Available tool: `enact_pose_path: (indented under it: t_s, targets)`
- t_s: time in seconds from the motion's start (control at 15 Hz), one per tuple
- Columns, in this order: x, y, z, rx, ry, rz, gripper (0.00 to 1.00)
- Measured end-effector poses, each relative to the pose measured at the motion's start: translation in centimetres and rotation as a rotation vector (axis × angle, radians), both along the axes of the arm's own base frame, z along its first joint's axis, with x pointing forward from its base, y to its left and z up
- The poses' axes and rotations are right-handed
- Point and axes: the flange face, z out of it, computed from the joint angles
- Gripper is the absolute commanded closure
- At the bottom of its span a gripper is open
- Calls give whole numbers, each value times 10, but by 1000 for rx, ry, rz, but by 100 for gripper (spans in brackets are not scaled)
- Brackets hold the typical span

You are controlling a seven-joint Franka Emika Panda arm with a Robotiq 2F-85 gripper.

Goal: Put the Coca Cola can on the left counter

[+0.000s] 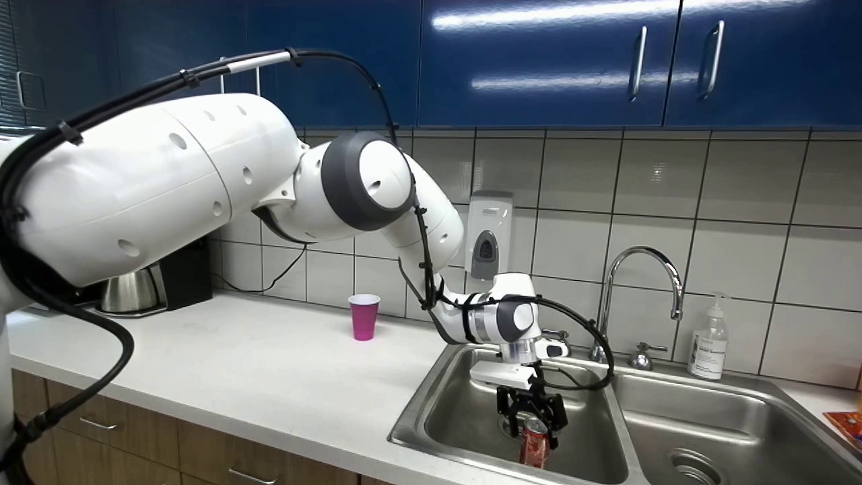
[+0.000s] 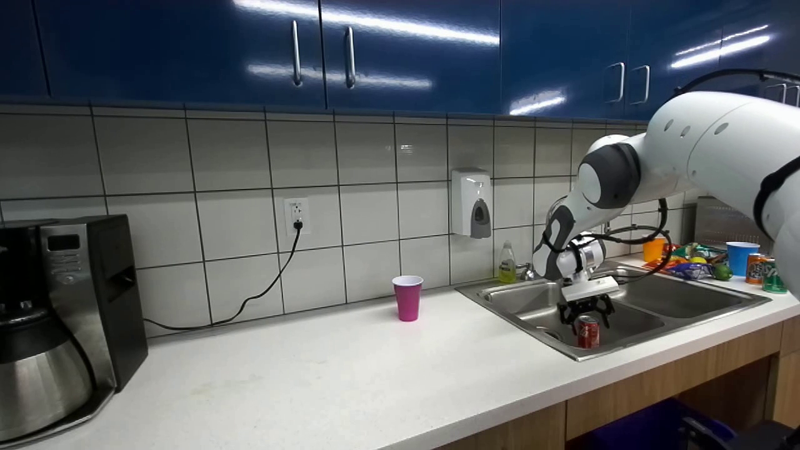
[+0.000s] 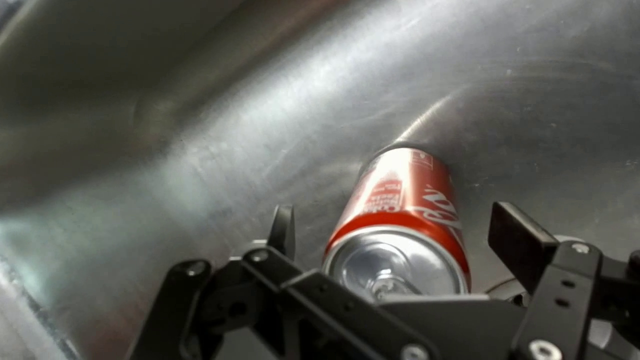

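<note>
Coca Cola can (image 2: 588, 334) upright in the sink (image 1: 621, 417), gripper (image 3: 403, 237) wide about it

Farthest left, between eight and nine o'clock in both exterior views, a coffee maker (image 2: 103, 294) stands on the white table (image 2: 269, 381); the robot's arm (image 1: 377, 182) partly covers it in an exterior view. A wall outlet (image 2: 297, 215), at nine o'clock, shows in an exterior view only. Next comes a pink cup (image 2: 407, 303), upright on the table in both exterior views, with a soap dispenser (image 1: 489, 232) on the tiles between one and two o'clock of it. Yellow dish soap (image 2: 507, 265) stands at the sink's back edge in an exterior view only.

The can stands in the sink's left basin, at four o'clock in the wrist view, where white lettering and a silver top read clearly; both exterior views leave the lettering blurred. The gripper's fingers (image 3: 284, 230) are well parted at the can's nine and three o'clock, bare steel between each and the can.

Farther right, toward four o'clock in an exterior view, are the tap (image 1: 676, 304) and a pump bottle (image 1: 708, 350). Rightmost, just past three o'clock in an exterior view, an orange cup (image 2: 654, 249), bright packets (image 2: 690, 270), a blue cup (image 2: 742, 257), an orange can (image 2: 754, 269) and a green can (image 2: 775, 279) crowd beyond the sink.
</note>
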Motion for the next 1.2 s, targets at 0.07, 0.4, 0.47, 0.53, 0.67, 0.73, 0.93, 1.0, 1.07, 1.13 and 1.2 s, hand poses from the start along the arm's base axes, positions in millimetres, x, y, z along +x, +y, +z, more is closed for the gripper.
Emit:
enact_pose_path:
  t_s: [0.07,0.4,0.47,0.53,0.67,0.73,0.93,1.0,1.07,1.13,1.2]
  targets:
    - [2,0,0,-2,-3,0,0]
    - [8,1,0,-10,-15,3,28]
    - [9,1,0,-11,-17,4,34]
    - [10,1,0,-12,-18,6,42]
    - [11,1,0,-13,-20,6,57]
    - [12,2,0,-11,-23,4,59]
    - [13,2,1,-7,-28,-6,59]
    - [13,2,1,-7,-30,-10,59]
    - [13,2,1,-6,-31,-14,59]
    - [13,2,1,-6,-33,-17,59]
    - [14,2,2,-6,-36,-21,59]
